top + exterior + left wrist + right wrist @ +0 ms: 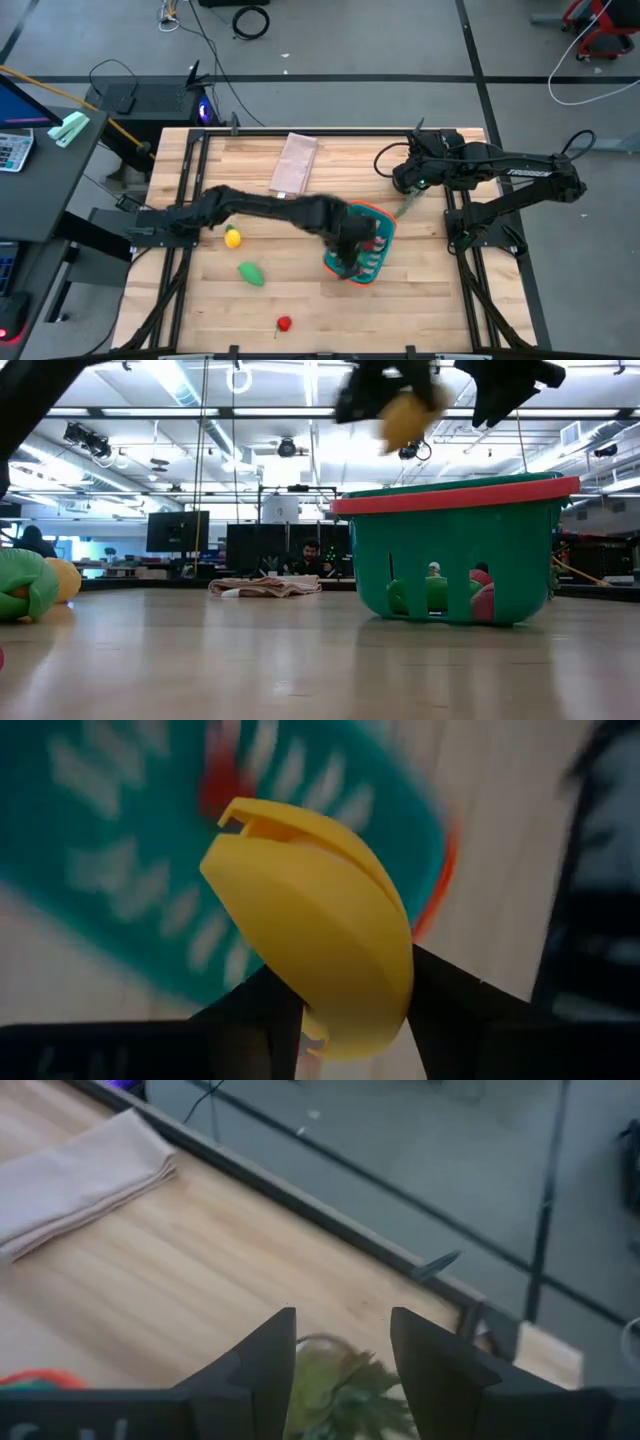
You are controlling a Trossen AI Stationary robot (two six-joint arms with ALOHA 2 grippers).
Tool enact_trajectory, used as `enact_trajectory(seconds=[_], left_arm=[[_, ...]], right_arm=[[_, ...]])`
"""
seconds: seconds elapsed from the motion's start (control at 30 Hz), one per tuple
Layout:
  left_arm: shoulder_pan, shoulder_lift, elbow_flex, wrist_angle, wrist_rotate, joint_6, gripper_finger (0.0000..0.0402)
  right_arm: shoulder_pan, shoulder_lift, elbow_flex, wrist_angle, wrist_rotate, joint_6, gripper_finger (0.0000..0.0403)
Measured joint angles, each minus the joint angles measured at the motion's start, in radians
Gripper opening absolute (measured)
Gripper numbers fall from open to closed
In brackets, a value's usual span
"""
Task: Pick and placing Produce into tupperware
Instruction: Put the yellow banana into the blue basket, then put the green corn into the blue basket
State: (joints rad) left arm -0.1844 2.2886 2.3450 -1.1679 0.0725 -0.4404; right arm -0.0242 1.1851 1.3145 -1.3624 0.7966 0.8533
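Note:
My left gripper (pixel 355 1020) is shut on a yellow banana (pixel 310 920) above the teal basket with the orange rim (pixel 385 225). In the low view the banana (pixel 405 415) hangs above the basket (pixel 450 550). Green and red produce (pixel 430 595) show through the basket's slots. A yellow lemon (pixel 232 238), a green pod (pixel 250 273) and a red tomato (pixel 284 323) lie on the table to the basket's left. My right gripper (pixel 342 1330) is open at the far right, over a small potted plant (pixel 345 1390). My left gripper pinches the banana between its two fingers near one end (pixel 335 1005), with most of the banana sticking out past the fingertips. The fingers come from above, pointing down toward the basket. The banana is lifted clear, above the basket's rim.
A folded beige cloth (pixel 295 165) lies at the table's far side. The potted plant (pixel 410 205) stands just beyond the basket's far right corner, under my right arm. Bare wood lies along the table's near edge.

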Motion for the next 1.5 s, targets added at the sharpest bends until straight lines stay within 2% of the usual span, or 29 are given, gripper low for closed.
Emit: enact_trajectory(seconds=[0.17,0.4,0.6,0.7,0.87,1.03,1.23,1.4,1.5], left_arm=[[0.058,0.003,-0.025,0.198,-0.030,0.041,0.0143],[0.102,0.021,-0.058,0.223,-0.066,0.041,0.0157],[0.093,0.052,-0.173,0.244,-0.063,-0.006,0.0146],[0.096,0.052,-0.220,0.295,-0.066,-0.093,0.0162],[0.106,0.047,-0.259,0.326,-0.078,-0.113,0.0195],[0.109,0.048,-0.317,0.366,-0.079,-0.134,0.0200],[0.110,0.043,-0.293,0.365,-0.001,-0.215,0.0189],[0.109,0.039,-0.153,0.342,0.036,-0.222,0.0180],[0.109,0.038,-0.038,0.267,0.036,-0.204,0.0174]], right_arm=[[-0.010,0.000,0.000,-0.002,0.044,-0.025,0.0173],[-0.036,0.000,0.000,-0.002,0.075,-0.027,0.0173],[-0.067,0.000,0.000,-0.005,0.075,-0.027,0.0173],[-0.081,0.000,0.000,-0.009,0.069,-0.027,0.0173],[-0.092,0.000,0.000,-0.007,0.049,-0.046,0.0173],[-0.092,0.000,0.000,-0.008,0.028,-0.049,0.0173],[-0.092,0.000,0.000,-0.009,-0.008,-0.069,0.0173],[-0.092,0.000,0.000,-0.009,-0.011,-0.071,0.0173],[-0.092,0.000,0.000,-0.009,-0.011,-0.071,0.0173]])
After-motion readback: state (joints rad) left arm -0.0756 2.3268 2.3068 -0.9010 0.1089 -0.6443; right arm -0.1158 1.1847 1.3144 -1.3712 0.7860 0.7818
